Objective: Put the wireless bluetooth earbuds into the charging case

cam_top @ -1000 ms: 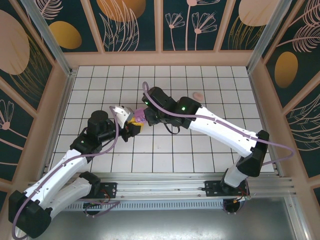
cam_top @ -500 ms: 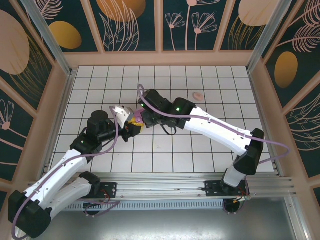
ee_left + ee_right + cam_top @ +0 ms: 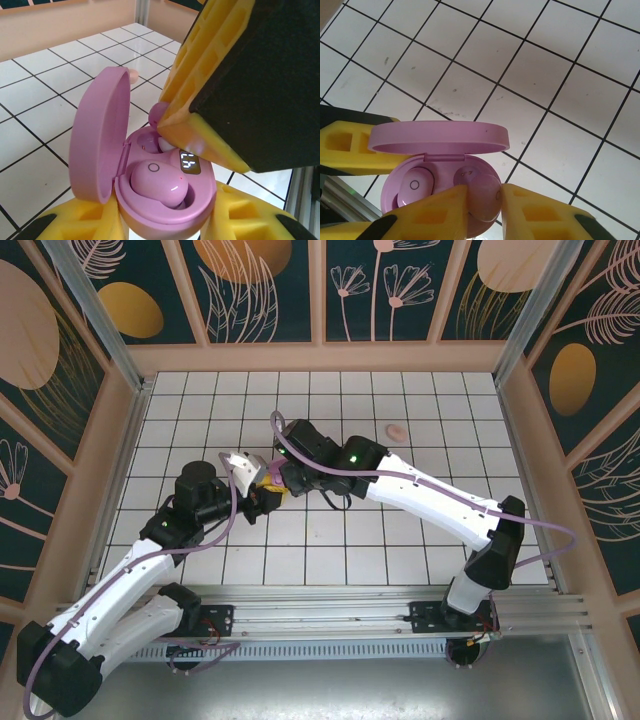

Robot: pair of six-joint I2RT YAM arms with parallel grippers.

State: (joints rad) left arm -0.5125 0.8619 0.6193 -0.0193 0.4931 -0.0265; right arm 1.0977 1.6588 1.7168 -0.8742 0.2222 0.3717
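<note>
Our right gripper [image 3: 484,204] pinches an earbud [image 3: 485,192] between its yellow fingers [image 3: 530,210], over the empty socket [image 3: 147,142] of the charging case [image 3: 200,197], which our left gripper [image 3: 167,232] clamps. We judge the earbud light, hard and slippery, best held by its rounded sides. The raised lid [image 3: 440,137] crowds its twelve o'clock, and seen from above the table [image 3: 420,400] lies open toward one o'clock.

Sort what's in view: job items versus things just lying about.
Job: charging case, lid open; seated earbud; second earbud at the other socket.
Lying about: pink lump on the far tiles, untouched.
</note>
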